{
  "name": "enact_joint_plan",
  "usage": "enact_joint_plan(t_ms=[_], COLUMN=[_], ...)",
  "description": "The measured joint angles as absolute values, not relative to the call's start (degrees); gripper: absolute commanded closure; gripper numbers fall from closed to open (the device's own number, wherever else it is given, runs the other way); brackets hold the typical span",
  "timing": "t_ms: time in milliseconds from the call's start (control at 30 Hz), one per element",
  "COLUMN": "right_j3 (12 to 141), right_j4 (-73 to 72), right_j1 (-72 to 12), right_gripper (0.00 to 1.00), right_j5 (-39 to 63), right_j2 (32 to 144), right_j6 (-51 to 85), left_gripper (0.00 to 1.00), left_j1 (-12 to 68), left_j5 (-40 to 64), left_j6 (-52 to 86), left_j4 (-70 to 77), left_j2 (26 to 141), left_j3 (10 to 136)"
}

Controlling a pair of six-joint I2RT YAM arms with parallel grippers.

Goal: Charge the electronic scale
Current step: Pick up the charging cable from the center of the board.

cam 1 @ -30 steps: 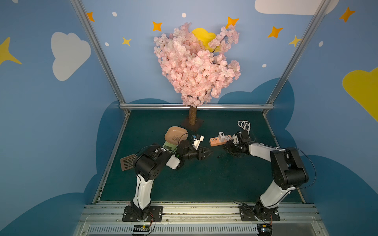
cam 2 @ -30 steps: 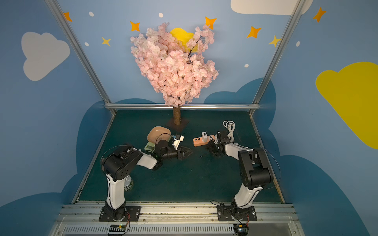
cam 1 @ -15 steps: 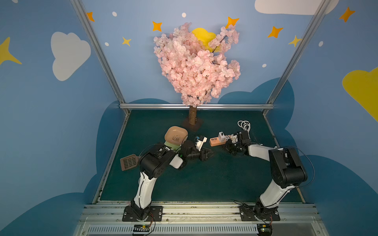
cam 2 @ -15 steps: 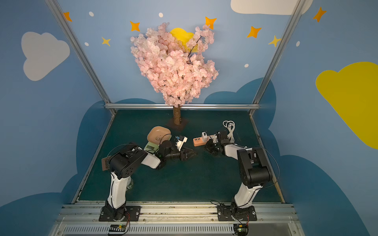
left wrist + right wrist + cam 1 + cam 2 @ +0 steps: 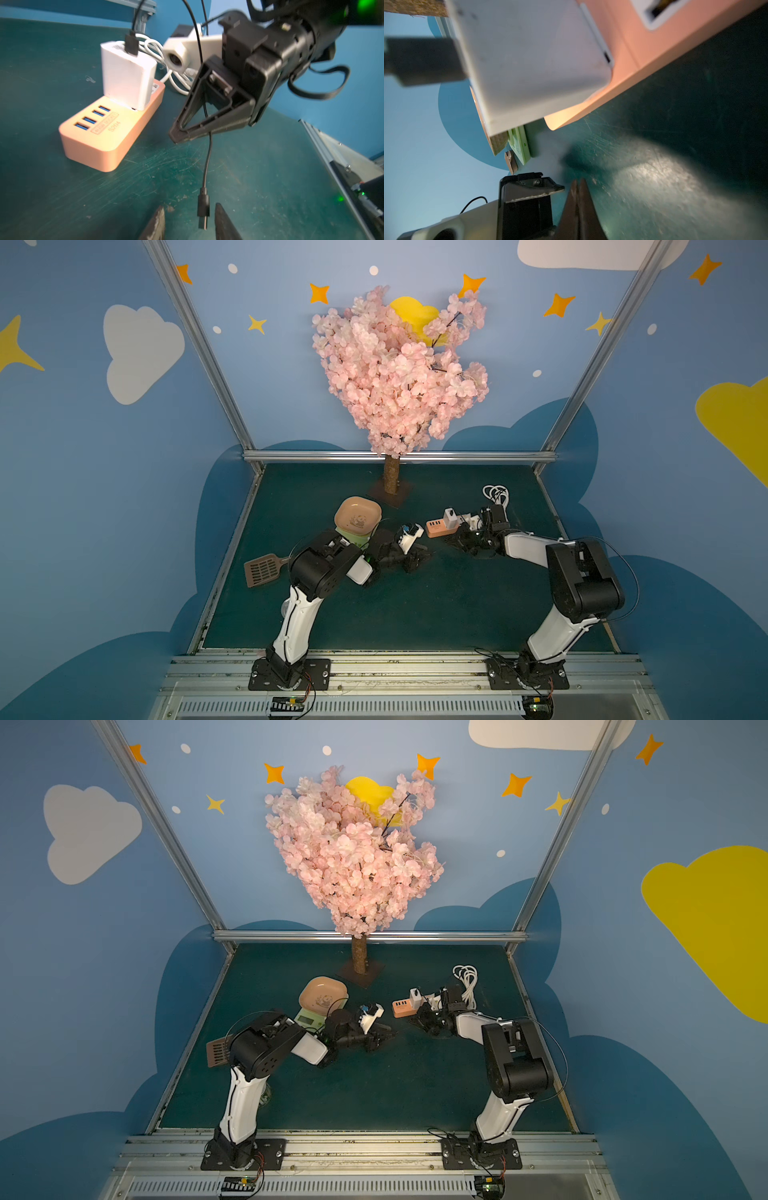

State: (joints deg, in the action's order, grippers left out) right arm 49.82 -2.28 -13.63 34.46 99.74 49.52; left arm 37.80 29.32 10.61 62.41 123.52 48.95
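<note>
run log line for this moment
right end effector: shut on black cable | left end effector: open around dangling plug | scale: not plugged in

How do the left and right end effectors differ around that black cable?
The right end effector is shut, pinching the black cable above its plug; the left end effector stands open, jaws either side of the plug, not gripping it. The right sits beside the power strip; the left is nearer the electronic scale. Both hover low over the table.
</note>
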Motion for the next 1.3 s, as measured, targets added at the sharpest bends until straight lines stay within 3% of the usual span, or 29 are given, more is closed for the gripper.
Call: enact_joint_plan(t_ms=[200,567,900,1133,1300], right_j3=[50.3,50.4,50.6,51.1,51.5], right_j4=[-2.1,-2.0,-1.4,-0.2,0.4], right_j1=[-13.6,-13.6,-13.6,-13.3,-13.2], right_gripper=[1.00,1.00,1.00,1.00,0.73], right_j5=[35.2,35.8,36.1,36.1,36.2], right_j2=[99.7,99.7,99.7,99.7,99.7], right_j6=[49.8,50.1,49.9,49.1,47.8], left_gripper=[0.71,0.71,0.77,0.88,0.89], left_j1=[38.2,38.3,38.4,38.4,38.4], left_j5=[30.1,30.3,30.5,31.1,31.6], left_j6=[8.9,7.9,7.7,7.5,7.5], left_j4=[63.5,66.9,67.9,68.4,69.3], left_j2=[124.9,124.9,124.9,124.9,124.9], left_j3=[48.9,48.4,48.1,47.9,47.7])
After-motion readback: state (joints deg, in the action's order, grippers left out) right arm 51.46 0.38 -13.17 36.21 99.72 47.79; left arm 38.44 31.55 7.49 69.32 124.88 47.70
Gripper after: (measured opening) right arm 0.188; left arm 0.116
